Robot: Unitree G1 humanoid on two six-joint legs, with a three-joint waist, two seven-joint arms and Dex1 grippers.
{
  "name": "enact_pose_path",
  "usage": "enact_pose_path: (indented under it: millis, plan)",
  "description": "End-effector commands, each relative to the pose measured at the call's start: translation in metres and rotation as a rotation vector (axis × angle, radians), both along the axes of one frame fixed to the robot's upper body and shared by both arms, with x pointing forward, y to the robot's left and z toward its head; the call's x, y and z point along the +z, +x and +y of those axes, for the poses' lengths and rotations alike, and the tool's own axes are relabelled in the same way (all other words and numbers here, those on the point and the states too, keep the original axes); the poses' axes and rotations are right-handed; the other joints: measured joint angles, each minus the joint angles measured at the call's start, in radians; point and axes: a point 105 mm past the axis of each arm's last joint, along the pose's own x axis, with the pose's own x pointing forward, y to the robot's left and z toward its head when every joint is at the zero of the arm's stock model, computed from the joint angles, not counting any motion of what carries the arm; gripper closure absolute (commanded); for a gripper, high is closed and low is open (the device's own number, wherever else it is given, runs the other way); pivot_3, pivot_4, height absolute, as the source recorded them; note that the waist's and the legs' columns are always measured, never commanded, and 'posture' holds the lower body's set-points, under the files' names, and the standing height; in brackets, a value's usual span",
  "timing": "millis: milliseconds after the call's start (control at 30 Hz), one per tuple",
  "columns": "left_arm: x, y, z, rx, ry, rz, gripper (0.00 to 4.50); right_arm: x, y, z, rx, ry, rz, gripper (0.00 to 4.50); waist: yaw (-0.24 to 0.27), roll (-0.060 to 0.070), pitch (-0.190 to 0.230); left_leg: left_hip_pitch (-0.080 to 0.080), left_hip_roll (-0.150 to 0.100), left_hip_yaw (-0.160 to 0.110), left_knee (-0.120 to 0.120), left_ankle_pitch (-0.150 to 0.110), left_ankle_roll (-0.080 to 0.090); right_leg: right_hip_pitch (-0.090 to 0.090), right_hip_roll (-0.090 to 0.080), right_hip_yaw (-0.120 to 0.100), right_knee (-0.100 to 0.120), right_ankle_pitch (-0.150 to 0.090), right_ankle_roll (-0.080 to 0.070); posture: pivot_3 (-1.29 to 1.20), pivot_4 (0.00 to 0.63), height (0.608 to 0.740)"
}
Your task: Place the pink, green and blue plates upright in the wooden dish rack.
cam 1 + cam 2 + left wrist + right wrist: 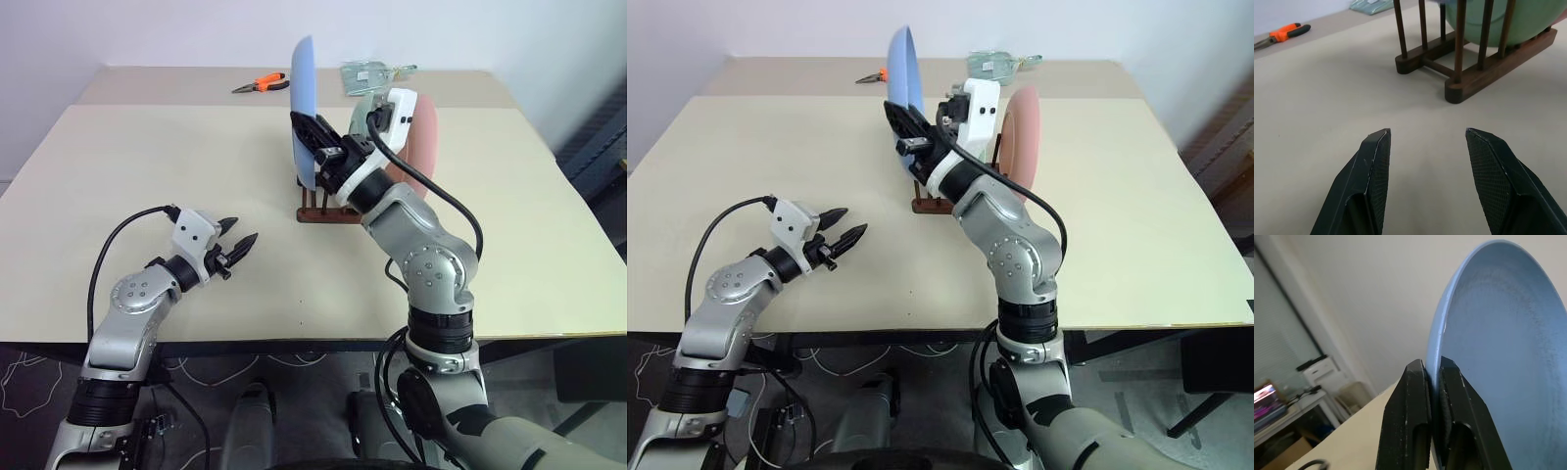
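The right gripper (1435, 382), jaws clamped on the blue plate's (303, 108) rim, holds it edge-up just above the wooden dish rack (328, 208), while the left gripper (235, 245) hangs open-jawed near the desk's (147, 176) front edge.

Head stereo pair looks forward and down over the table (147, 196); wrist cameras sit close, perhaps sharing the rack (1474, 73).

Silver-grey arm links, rounded joint housings with small dark screw dots, black bands between segments. White wrist blocks behind each gripper. Black cable looping off each forearm. Left gripper (239, 244), lower left: two black pointed fingers (1367, 186), cross-hatched inner pads. Right gripper (312, 133), upper centre: same black.
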Motion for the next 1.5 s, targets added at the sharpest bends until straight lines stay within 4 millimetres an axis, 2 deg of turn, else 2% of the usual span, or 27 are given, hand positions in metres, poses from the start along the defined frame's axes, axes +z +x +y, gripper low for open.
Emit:
enact_pose_path:
  millis: [33,100,133,233,400,533,667,767,867,1000,1067,1167,1200,1267,1333,1500]
  plan:
    - [0.008,-0.003,-0.006,-0.021,0.005,-0.031,2.05,0.013,0.006,-0.003,0.0,0.054,0.016,4.5,0.0,0.0,0.0,0.0,0.0,0.0,0.0,0.0,0.0,0.0,0.0,0.0,0.0,0.0,0.0,0.0,0.15,0.74]
    - [0.007,-0.003,-0.007,-0.022,0.008,-0.031,2.05,0.011,0.014,-0.005,0.002,0.09,0.071,4.5,0.0,0.0,0.0,0.0,0.0,0.0,0.0,0.0,0.0,0.0,0.0,0.0,0.0,0.0,0.0,0.0,0.15,0.74]
    - [0.007,-0.003,-0.007,-0.022,0.01,-0.032,2.0,0.011,0.016,-0.007,0.001,0.096,0.081,4.16,-0.001,0.0,0.0,0.0,0.0,0.0,0.0,0.0,0.0,0.0,0.0,0.0,0.0,0.0,0.0,0.0,0.15,0.74]
    - [0.007,-0.004,-0.008,-0.022,0.016,-0.034,1.98,0.012,0.017,-0.008,-0.005,0.074,0.066,2.97,0.0,0.0,0.0,0.0,0.0,0.0,0.0,0.0,0.0,0.0,0.0,0.0,0.0,0.0,0.0,0.0,0.15,0.74]
    - [0.006,-0.003,-0.008,-0.019,0.022,-0.035,1.98,0.015,0.014,-0.005,-0.025,-0.015,-0.007,0.53,-0.001,0.001,0.0,-0.001,0.0,0.0,0.0,0.0,0.0,-0.001,0.0,0.0,0.0,0.0,0.0,0.0,0.15,0.74]
    - [0.005,-0.003,-0.01,-0.023,0.023,-0.033,1.98,0.025,0.01,-0.005,-0.061,-0.111,-0.118,0.53,-0.001,0.0,0.0,-0.001,0.0,0.0,0.0,0.0,0.0,-0.001,0.0,0.0,0.0,0.0,0.0,0.0,0.15,0.74]
    - [0.004,-0.004,-0.012,-0.029,0.024,-0.031,1.98,0.036,0.001,-0.007,-0.109,-0.315,-0.308,0.53,0.0,0.001,0.0,-0.001,0.0,0.0,0.0,0.0,0.0,-0.001,0.0,0.0,0.0,0.0,0.0,0.0,0.15,0.74]
    - [0.006,-0.003,-0.011,-0.029,0.025,-0.034,1.98,0.046,-0.011,-0.018,-0.13,-0.443,-0.447,0.53,0.002,0.001,0.001,-0.001,0.0,0.0,0.0,0.0,0.0,-0.002,0.0,0.0,-0.001,0.0,0.0,0.0,0.15,0.74]
    - [0.006,-0.001,-0.009,-0.028,0.028,-0.035,1.98,0.062,-0.035,-0.047,-0.128,-0.487,-0.563,0.53,0.006,0.001,0.001,-0.002,0.0,0.0,-0.001,0.0,0.0,-0.002,0.0,0.0,-0.002,0.0,0.0,0.0,0.15,0.74]
    - [0.003,0.002,-0.006,-0.039,0.047,-0.022,1.98,0.063,-0.042,-0.1,-0.218,-0.532,-0.513,0.53,0.005,0.0,0.0,-0.001,0.0,0.0,-0.001,0.0,0.0,-0.001,0.0,0.0,-0.002,0.0,0.0,0.0,0.15,0.74]
    - [0.001,0.005,-0.002,-0.034,0.069,-0.019,1.98,0.053,-0.048,-0.127,-0.243,-0.57,-0.468,0.53,0.006,0.0,0.0,-0.001,0.0,0.0,0.0,0.0,0.0,0.0,-0.001,0.0,-0.003,0.0,0.0,0.0,0.15,0.74]
    - [-0.002,0.01,0.012,-0.008,0.102,-0.014,1.98,0.021,-0.055,-0.175,-0.294,-0.643,-0.321,0.53,0.008,0.0,0.0,-0.001,0.0,0.0,0.0,0.0,0.001,0.0,-0.001,0.001,-0.004,-0.001,-0.001,0.0,0.15,0.74]
    - [-0.003,0.011,0.014,-0.003,0.112,-0.012,1.98,0.007,-0.056,-0.189,-0.31,-0.682,-0.262,0.53,0.007,0.0,0.0,-0.001,0.0,0.001,0.0,-0.001,0.001,0.0,-0.001,0.001,-0.004,-0.001,-0.001,0.0,0.15,0.74]
    - [-0.006,0.011,0.021,0.002,0.14,-0.007,1.98,-0.036,-0.056,-0.212,-0.335,-0.817,-0.132,0.53,0.005,0.0,0.0,-0.001,-0.001,0.002,0.0,-0.001,0.002,0.0,-0.001,0.002,-0.004,-0.001,-0.001,0.0,0.15,0.74]
    - [-0.007,0.011,0.022,0.0,0.16,-0.007,1.98,-0.063,-0.058,-0.225,-0.336,-0.903,-0.068,0.53,-0.001,0.0,0.0,0.0,-0.001,0.002,0.001,-0.001,0.002,0.001,-0.001,0.002,-0.004,-0.001,-0.001,0.0,0.15,0.74]
    - [-0.009,0.009,0.027,0.003,0.158,0.0,1.98,-0.098,-0.048,-0.24,-0.383,-0.917,0.002,0.53,-0.006,0.002,0.001,0.0,-0.001,0.002,0.004,-0.001,0.002,0.0,-0.001,0.003,-0.002,0.0,-0.001,0.0,0.15,0.74]
